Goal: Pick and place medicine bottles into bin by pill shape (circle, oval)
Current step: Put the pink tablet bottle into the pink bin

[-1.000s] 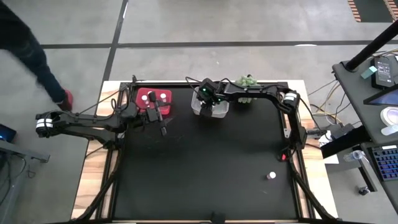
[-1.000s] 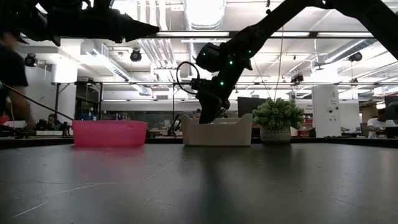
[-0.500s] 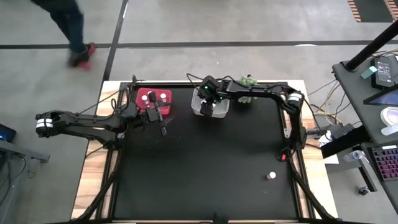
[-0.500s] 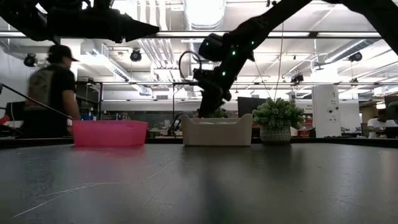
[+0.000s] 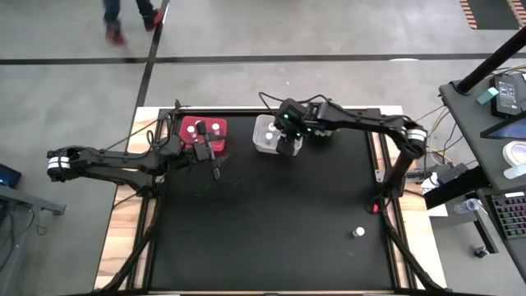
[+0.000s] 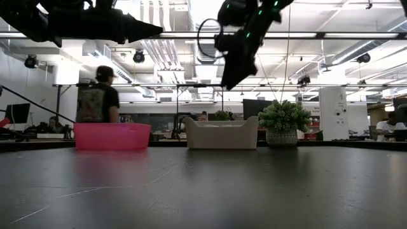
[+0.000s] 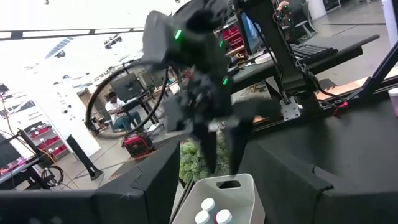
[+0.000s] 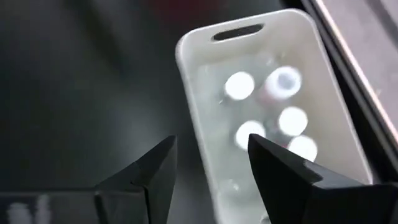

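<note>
The left pincer (image 5: 215,170) hangs released beside the pink bin (image 5: 194,126), which holds two bottles (image 5: 203,128). At twelve o'clock the right pincer (image 5: 288,146) hovers released and empty above the white bin (image 5: 264,131) with several bottles (image 8: 239,85). One bottle (image 5: 358,233) stands at four o'clock on the bench (image 5: 271,222).

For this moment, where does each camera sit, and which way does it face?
High: overhead, straight down on table; both arms.
Low: table height, level toward room; right gripper above white bin.
Left wrist: on left arm beside pink bin, facing right gripper over white bin.
Right wrist: down past its open fingers into white bin holding bottles.
All four share the white bin.
</note>
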